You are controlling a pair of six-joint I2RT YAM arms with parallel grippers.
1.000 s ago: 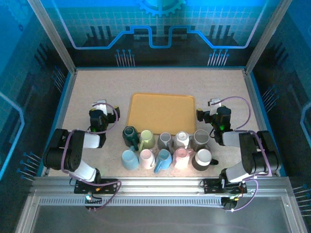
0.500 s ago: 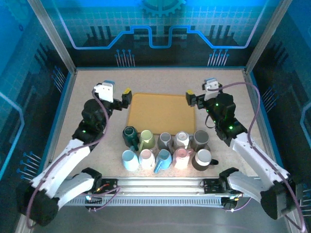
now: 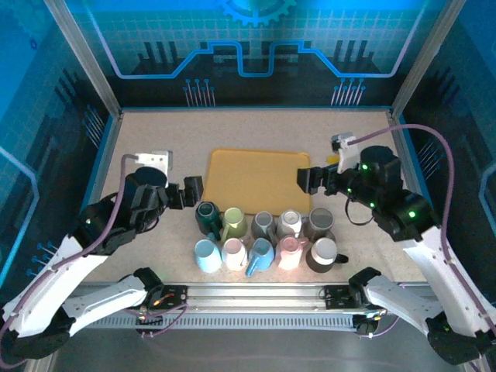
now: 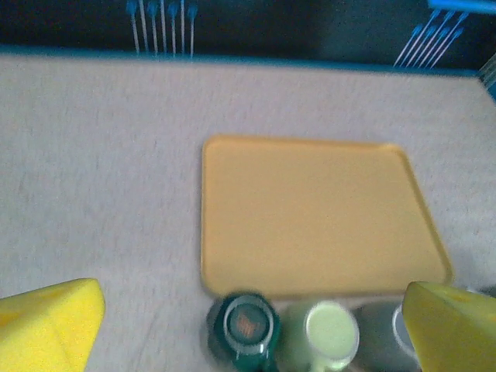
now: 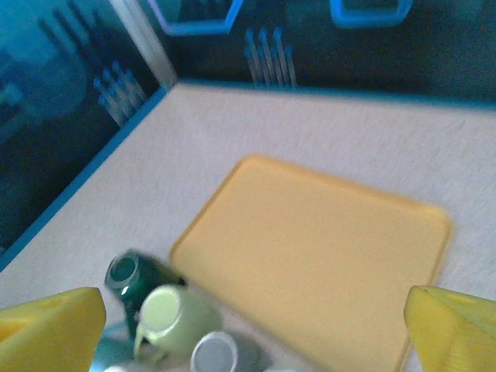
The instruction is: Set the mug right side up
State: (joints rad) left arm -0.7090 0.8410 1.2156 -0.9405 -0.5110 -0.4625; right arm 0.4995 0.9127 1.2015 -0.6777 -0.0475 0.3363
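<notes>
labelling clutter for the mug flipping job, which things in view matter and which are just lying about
Job:
- mugs, two rows in front of the arms
- left gripper, open
- right gripper, open

Lying about:
- yellow tray, nothing on it

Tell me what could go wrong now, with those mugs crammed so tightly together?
The mugs stand packed in two rows, so the open left gripper, if it reaches for the dark green mug, might nudge the light green mug beside it. The right gripper, also open, hovers near the same cluster; if both arms converge there, they could bump each other.
</notes>
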